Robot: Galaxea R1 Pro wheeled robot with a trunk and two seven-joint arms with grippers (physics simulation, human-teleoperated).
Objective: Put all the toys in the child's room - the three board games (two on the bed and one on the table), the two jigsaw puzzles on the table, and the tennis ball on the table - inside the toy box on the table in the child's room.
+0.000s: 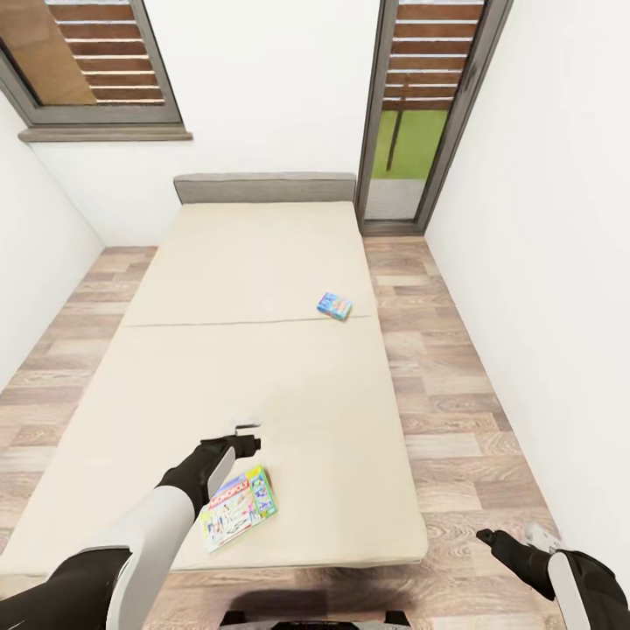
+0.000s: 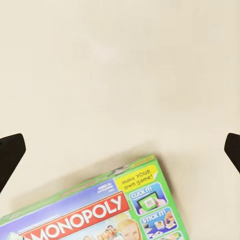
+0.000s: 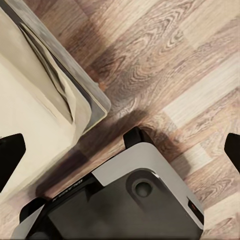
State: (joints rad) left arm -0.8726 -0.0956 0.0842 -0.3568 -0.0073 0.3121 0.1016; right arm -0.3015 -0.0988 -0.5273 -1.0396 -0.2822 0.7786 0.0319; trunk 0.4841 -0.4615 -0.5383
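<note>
Beige bed (image 1: 262,289), Monopoly box (image 1: 238,507) lengthwise askew near foot, left fingers (image 1: 248,435) spread above, empty

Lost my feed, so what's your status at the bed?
Left gripper open above Monopoly box, not touching. Right gripper open, empty, over floor. Blue game farther up bed. Nothing blocking.

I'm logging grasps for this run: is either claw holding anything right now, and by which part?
Nothing is held. The left claw hovers open over the bed just beyond the Monopoly box; the right claw hangs open over the floor.
</note>
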